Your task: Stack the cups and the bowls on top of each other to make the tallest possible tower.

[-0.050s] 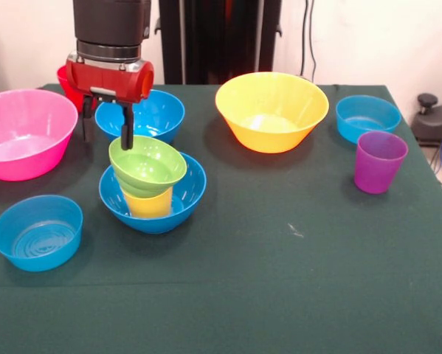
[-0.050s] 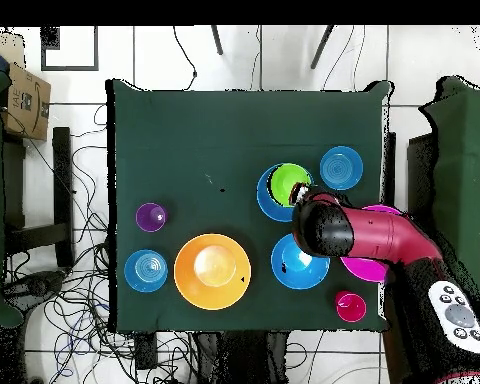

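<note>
The tower stands left of centre: a deep blue bowl (image 1: 156, 210) (image 2: 268, 200) holds an upright yellow cup (image 1: 148, 204), and a lime green bowl (image 1: 148, 164) (image 2: 287, 182) sits tilted on top of it. My gripper (image 1: 106, 139) hangs open just behind the green bowl. One of its fingers (image 1: 126, 131) reaches down to the bowl's far rim, and the other hangs clear to the left. A purple cup (image 1: 379, 161) (image 2: 151, 216) stands alone at the right. A red cup (image 1: 64, 77) (image 2: 351, 306) peeks out behind the gripper.
A second deep blue bowl (image 1: 150, 114) (image 2: 299, 262) lies right behind the tower. Also on the table are a pink bowl (image 1: 25, 133), a yellow-orange bowl (image 1: 272, 110) (image 2: 213, 270) and light-blue bowls (image 1: 38, 231) (image 1: 367, 116). In the overhead view my arm (image 2: 369, 235) covers part of the pink bowl.
</note>
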Controlling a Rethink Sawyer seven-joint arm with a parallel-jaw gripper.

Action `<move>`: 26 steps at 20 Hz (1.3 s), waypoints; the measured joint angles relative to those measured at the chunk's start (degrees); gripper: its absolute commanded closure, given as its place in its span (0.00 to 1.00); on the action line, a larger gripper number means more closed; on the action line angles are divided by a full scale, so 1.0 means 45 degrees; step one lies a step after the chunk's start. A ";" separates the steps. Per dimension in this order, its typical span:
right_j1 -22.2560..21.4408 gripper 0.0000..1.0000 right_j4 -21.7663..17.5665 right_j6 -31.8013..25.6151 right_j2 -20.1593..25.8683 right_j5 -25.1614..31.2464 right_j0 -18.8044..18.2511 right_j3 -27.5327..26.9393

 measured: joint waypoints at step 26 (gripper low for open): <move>0.1417 0.00 0.0003 0.0000 -0.0230 -0.0005 -0.0259 -0.0047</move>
